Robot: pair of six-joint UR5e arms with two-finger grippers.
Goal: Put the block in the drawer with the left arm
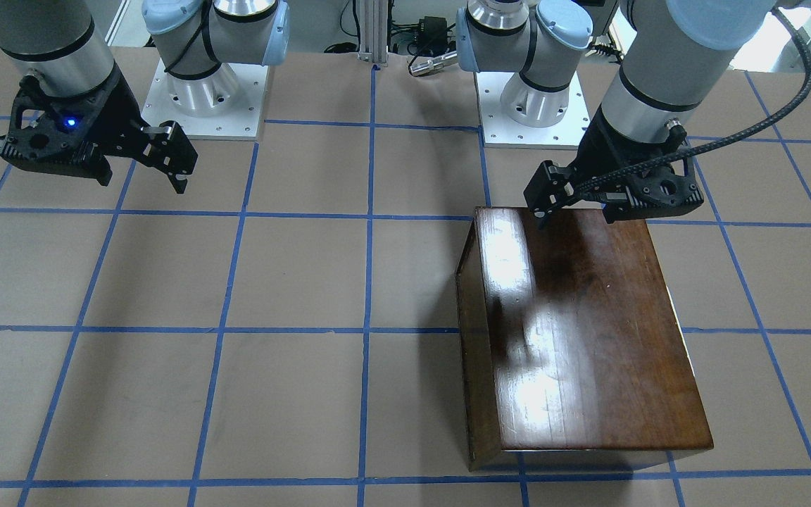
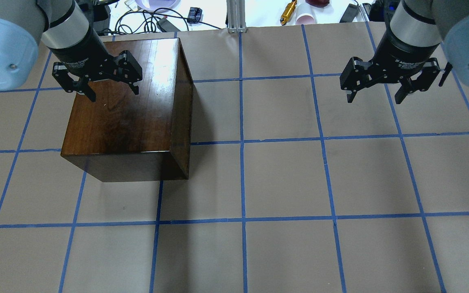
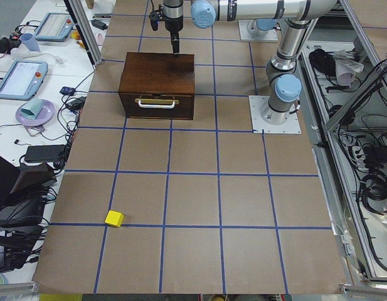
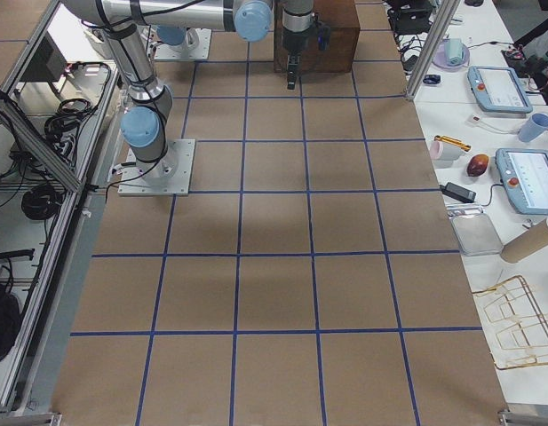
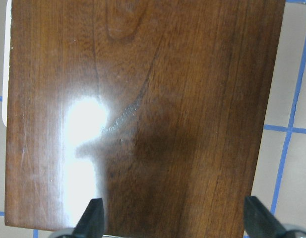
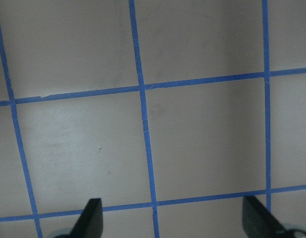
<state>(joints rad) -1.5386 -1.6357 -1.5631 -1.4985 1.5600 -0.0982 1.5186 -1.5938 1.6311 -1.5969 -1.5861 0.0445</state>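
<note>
Hovering above box (image 2: 124, 110), left claw (image 2: 114, 94) wide and empty, drawer front (image 3: 157, 108) and whole block (image 3: 114, 218) shown from left end

The block (image 3: 114, 218) lies well apart from the box (image 3: 157, 75).

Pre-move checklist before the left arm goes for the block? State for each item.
1. Left claw open and empty: ok, jaws spread with nothing between them.
2. Block located: ok, it lies on the table towards the robot's left end, well apart from the box.
3. Left claw over the block: not ok, it hovers above the box top.
4. Drawer open to take the block: not ok, its front sits shut in the box.
5. Right claw out of the way: ok, open above bare table, apart from the box.
6. Block's resting face flat: cannot tell, too small in view.
</note>
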